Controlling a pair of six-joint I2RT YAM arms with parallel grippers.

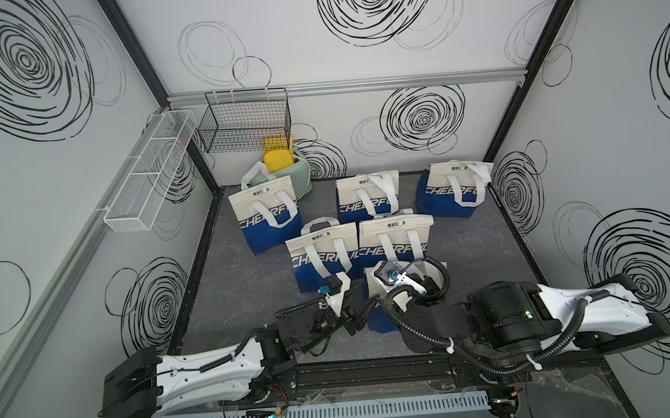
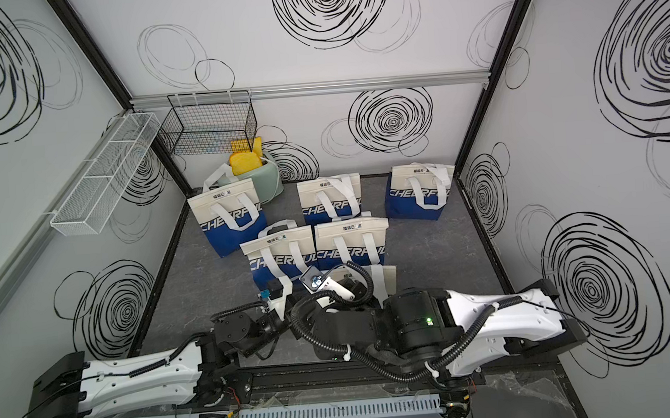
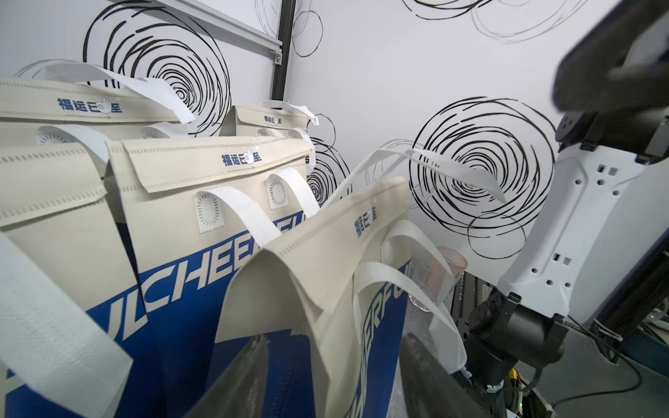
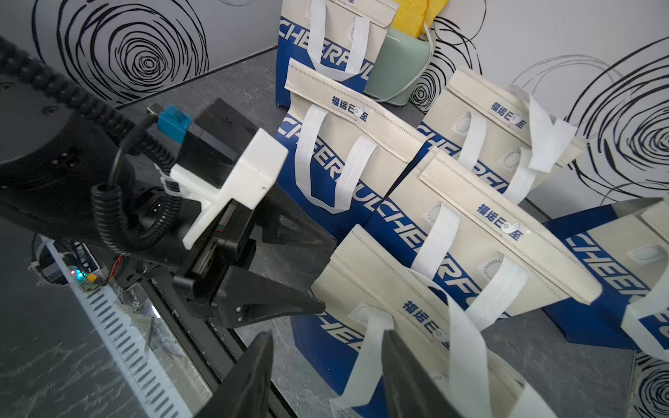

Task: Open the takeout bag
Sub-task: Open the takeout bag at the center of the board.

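Your left gripper (image 4: 325, 273): fingers (image 4: 282, 304) spread, tips at the left end of the takeout bag (image 4: 380, 289). In the left wrist view they straddle that end's edge, nothing pinched.

The bag sits front centre on the bench (image 1: 490, 255), nearest the arm bases and just in front of the second-row bag (image 1: 396, 238). It stands mouth up, with the flap folded down over the front. Its long axis is the top edge, running left to right across the bench, printed face toward the arm bases.

Your right gripper (image 4: 327, 336) is over the bag's top: fingers (image 4: 405, 376) apart, one white handle (image 4: 369, 336) lying in the gap, not clamped as far as the view shows.
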